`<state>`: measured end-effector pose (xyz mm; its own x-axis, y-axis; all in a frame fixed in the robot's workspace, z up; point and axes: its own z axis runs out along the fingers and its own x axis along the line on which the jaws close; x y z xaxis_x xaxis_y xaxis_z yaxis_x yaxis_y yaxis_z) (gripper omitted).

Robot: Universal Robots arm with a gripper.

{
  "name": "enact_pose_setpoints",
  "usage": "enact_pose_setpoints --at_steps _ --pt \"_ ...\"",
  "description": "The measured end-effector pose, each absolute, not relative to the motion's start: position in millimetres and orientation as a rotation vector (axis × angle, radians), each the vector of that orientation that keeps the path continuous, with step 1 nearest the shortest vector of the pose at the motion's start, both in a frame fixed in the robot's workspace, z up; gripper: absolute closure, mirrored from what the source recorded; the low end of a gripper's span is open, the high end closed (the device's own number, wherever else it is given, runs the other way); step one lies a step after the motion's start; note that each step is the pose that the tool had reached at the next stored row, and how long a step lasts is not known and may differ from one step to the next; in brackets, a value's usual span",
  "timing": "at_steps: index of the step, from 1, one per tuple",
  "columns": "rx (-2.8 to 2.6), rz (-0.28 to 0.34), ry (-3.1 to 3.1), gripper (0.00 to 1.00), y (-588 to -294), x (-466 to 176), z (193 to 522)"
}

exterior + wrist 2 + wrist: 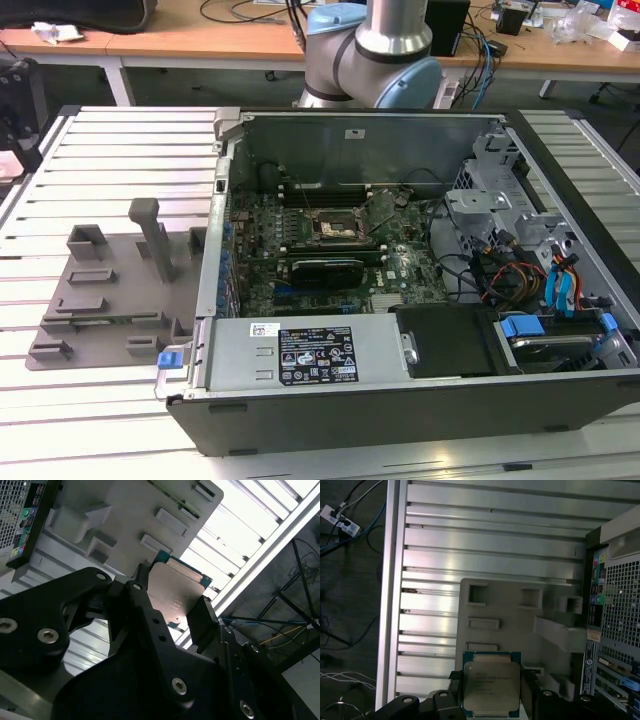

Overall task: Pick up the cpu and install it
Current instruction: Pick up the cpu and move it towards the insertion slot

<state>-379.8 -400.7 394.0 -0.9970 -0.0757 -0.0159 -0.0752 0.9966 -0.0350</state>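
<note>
Black gripper (174, 592) squeezes the cpu (491, 687) by its sides, up in the air above the grey tray (506, 611), so picking up looks done, and now it needs a slow, flat trip to the socket (335, 228).

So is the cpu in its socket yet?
Not yet: in the first wrist view the gripper holds the cpu over the grey holder tray, beside the computer case.
</note>
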Motion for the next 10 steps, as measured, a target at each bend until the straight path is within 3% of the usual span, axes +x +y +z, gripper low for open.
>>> enact_pose_setpoints --at_steps 10 --pt "-0.118 -0.054 3.122 0.45 -356 -380 401"
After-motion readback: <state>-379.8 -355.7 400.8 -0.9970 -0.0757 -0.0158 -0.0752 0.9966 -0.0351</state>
